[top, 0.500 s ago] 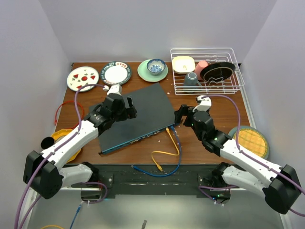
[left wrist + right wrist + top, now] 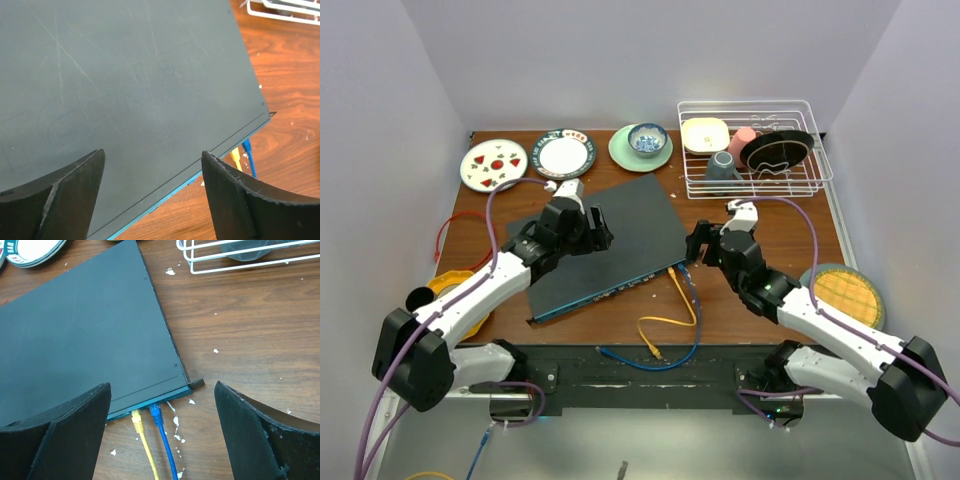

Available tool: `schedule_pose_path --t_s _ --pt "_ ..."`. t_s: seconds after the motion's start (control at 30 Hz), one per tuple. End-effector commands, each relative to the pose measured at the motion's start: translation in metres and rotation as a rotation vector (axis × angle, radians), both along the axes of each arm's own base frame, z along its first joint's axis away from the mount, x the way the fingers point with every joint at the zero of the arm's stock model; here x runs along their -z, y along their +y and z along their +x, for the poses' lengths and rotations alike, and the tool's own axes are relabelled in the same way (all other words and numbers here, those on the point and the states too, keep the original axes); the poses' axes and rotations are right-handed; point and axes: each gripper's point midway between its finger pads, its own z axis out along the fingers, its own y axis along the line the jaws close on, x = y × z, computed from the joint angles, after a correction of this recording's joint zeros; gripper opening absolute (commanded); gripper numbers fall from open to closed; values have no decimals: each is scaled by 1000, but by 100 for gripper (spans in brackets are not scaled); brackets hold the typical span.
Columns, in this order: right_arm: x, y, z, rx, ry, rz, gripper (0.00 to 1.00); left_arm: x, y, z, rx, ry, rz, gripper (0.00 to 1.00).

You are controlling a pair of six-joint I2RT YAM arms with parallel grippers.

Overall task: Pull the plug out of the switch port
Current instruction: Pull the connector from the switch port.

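Note:
The switch (image 2: 605, 245) is a broad flat black box lying askew mid-table, its thin blue port side facing the near edge. A yellow plug (image 2: 136, 421) and a blue plug (image 2: 156, 414) sit side by side in ports near its right end. Their yellow cable (image 2: 670, 320) and blue cable (image 2: 692, 300) trail toward the near edge. My right gripper (image 2: 162, 388) is open and empty, above the switch's near right corner (image 2: 698, 243). My left gripper (image 2: 153, 154) is open and empty, over the switch's top (image 2: 125, 85), near its middle.
A white wire dish rack (image 2: 820, 150) with cups and bowls stands at the back right. Three plates (image 2: 494, 164) line the back edge, one with a small bowl (image 2: 647, 139). A round yellow mat (image 2: 845, 292) lies right, a yellow dish (image 2: 450, 285) and red cable (image 2: 442, 240) left.
My left gripper has moved a little right over the switch. My right gripper has stayed in place near the switch's corner. Both stay open.

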Motion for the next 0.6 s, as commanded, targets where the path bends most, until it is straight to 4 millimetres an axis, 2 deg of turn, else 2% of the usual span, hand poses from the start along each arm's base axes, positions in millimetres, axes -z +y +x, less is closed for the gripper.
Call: schedule_pose_path --t_s 0.0,0.07,0.1,0.2,0.23,0.27,0.43,0.57 --pt "5 12 3 -17 34 40 85 -10 -13 6 51 -21 -34 71" --pt "14 16 3 -21 60 45 79 -5 -12 4 47 -23 -38 63" --pt "25 15 4 -12 91 23 78 -4 -12 3 44 -23 -45 55" --pt "42 19 5 2 144 13 78 5 -12 -1 35 -1 -58 26" --pt "45 21 5 -1 155 19 78 6 -15 -2 47 4 -70 9" --pt "48 24 6 -7 163 27 78 10 -16 -3 49 14 -76 0" --pt "63 38 3 -40 191 119 79 23 -25 -7 84 53 -101 0" --pt "68 37 0 -51 193 213 79 32 -24 -9 89 61 -97 0"
